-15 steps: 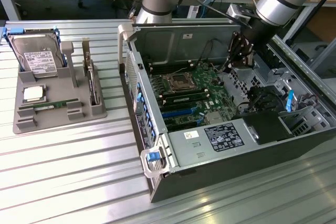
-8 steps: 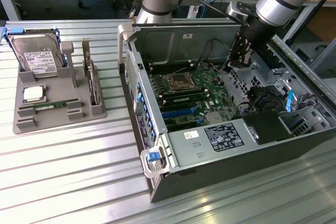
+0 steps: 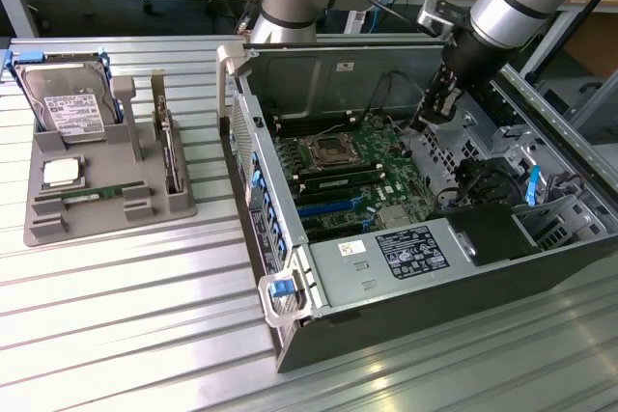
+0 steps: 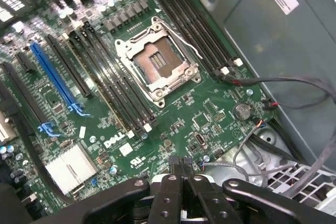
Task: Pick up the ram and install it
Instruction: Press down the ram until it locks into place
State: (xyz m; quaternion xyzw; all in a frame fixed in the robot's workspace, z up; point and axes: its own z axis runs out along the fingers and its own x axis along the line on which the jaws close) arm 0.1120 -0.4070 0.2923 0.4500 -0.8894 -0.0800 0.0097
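The ram (image 3: 94,196) lies flat in the grey tray (image 3: 106,224) on the worktop (image 3: 126,335), long axis running across the exterior view; the end effector (image 3: 436,108), pinched closed and empty, hangs over the motherboard (image 3: 352,166)

Parts holder and open computer case on the worktop (image 3: 116,335)
The holder (image 3: 106,190) carrying the ram (image 3: 94,196) lies toward the exterior view's left; the computer case (image 3: 406,229) lies right of it

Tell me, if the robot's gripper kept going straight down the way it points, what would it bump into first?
Probably the green motherboard inside the open computer case. The shut gripper points down at the board's edge, near some thin wires. Depth is hard to judge, so it might brush those wires first.
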